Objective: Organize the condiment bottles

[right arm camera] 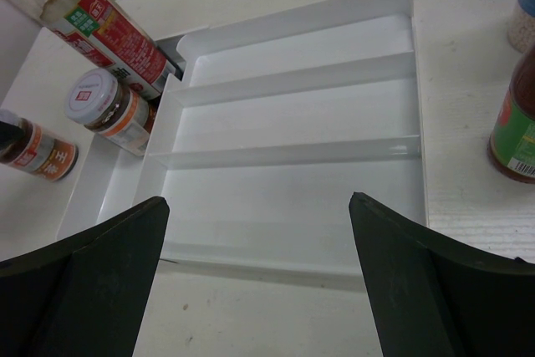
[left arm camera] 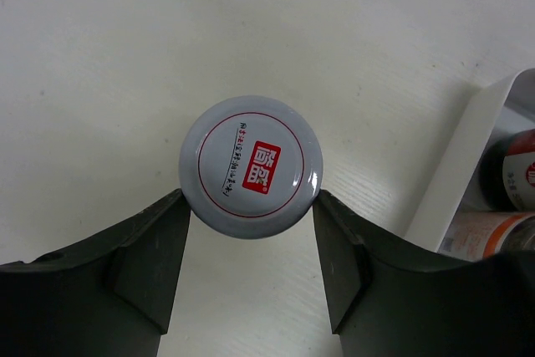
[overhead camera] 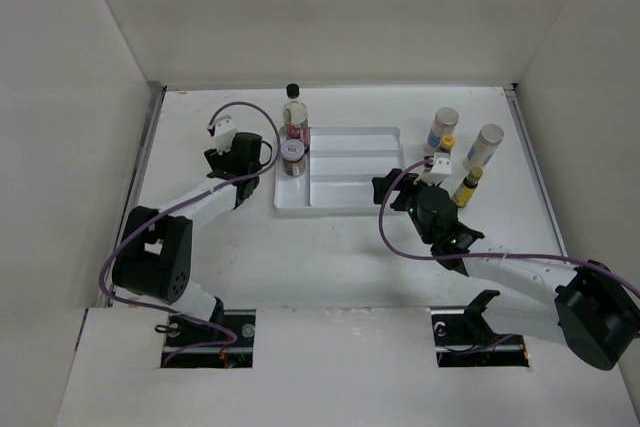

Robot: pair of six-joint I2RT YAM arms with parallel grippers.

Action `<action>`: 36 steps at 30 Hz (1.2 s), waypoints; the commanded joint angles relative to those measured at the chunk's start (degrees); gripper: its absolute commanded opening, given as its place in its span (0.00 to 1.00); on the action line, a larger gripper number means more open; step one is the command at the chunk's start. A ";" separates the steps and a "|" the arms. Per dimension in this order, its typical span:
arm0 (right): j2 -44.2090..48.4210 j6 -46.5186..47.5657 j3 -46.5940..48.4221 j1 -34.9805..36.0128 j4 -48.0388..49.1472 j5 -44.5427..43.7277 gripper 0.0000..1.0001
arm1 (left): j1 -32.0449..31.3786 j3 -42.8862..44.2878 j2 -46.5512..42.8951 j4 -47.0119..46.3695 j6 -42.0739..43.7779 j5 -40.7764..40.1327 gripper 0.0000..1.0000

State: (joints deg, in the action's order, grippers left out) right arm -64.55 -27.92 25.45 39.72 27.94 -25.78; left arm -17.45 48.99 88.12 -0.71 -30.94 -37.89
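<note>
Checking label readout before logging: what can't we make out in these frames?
- Left wrist: jar seen lid-on; body and label hidden beneath.
- Top: that jar, covered by the left gripper.
- Right wrist: bottle and shaker, cut off by the right edge.
- Top: label text, too small.

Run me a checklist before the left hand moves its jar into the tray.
1. Left hand grips jar: ok, fingers touch it on both sides.
2. Jar upright: ok, its top faces the wrist camera squarely.
3. Room in white tray: ok, steps bare right of the second jar.
4. Right hand clear of path: ok, open, at the tray's near right end.
5. Jar lifted above tray wall: cannot tell.
</note>
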 commanded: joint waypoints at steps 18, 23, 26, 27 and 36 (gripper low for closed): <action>0.92 -0.20 1.27 0.40 3.43 0.64 0.96 | 0.71 6.20 2.06 0.62 -0.53 -0.35 0.65; 1.27 -0.29 1.09 0.40 3.34 0.64 0.96 | 0.80 5.24 3.03 -0.17 -0.53 0.10 0.58; 1.36 -0.29 1.00 0.40 3.43 0.64 0.96 | 1.06 4.53 1.36 -0.61 -0.44 -0.25 0.48; 1.36 -0.29 1.00 0.40 3.43 0.64 0.96 | 1.06 4.45 0.49 -0.61 -0.26 -0.43 0.45; 1.19 -0.29 1.00 0.40 3.52 0.64 0.96 | -4.29 2.69 -13.74 0.27 2.63 -2.10 0.40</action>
State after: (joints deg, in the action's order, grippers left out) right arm -64.53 -27.92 25.45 39.72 27.94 -25.76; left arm -19.07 51.00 83.33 4.54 -29.91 -37.54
